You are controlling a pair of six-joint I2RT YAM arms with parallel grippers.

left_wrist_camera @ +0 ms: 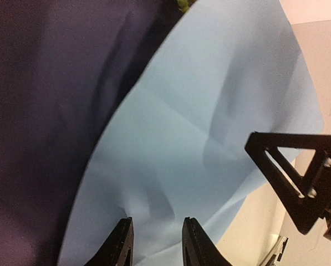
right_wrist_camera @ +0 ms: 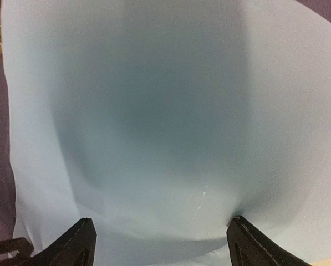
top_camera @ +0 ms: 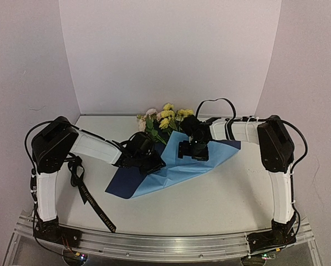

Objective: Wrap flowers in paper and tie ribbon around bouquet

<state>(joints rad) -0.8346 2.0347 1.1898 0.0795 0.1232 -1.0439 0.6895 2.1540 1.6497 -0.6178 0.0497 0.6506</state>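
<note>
The paper [top_camera: 176, 166] lies mid-table, its light blue face folded over and a dark navy part [top_camera: 121, 183] showing at the left. The flowers [top_camera: 165, 117] stick out past its far edge, yellow and pale pink blooms with green leaves. My left gripper [top_camera: 149, 162] is low over the fold. In its wrist view the fingers [left_wrist_camera: 157, 224] stand a narrow gap apart, with a soft ridge of blue paper [left_wrist_camera: 209, 111] between them. My right gripper [top_camera: 193, 151] stands wide open, both tips [right_wrist_camera: 162, 221] pressing down on the blue paper [right_wrist_camera: 165, 111]. The black ribbon [top_camera: 90, 197] lies at the left, apart from both.
White walls close in the table at the back and both sides. The ribbon trails from beside the left arm toward the near metal rail [top_camera: 165, 244]. Bare tabletop [top_camera: 209, 205] shows in front of the paper.
</note>
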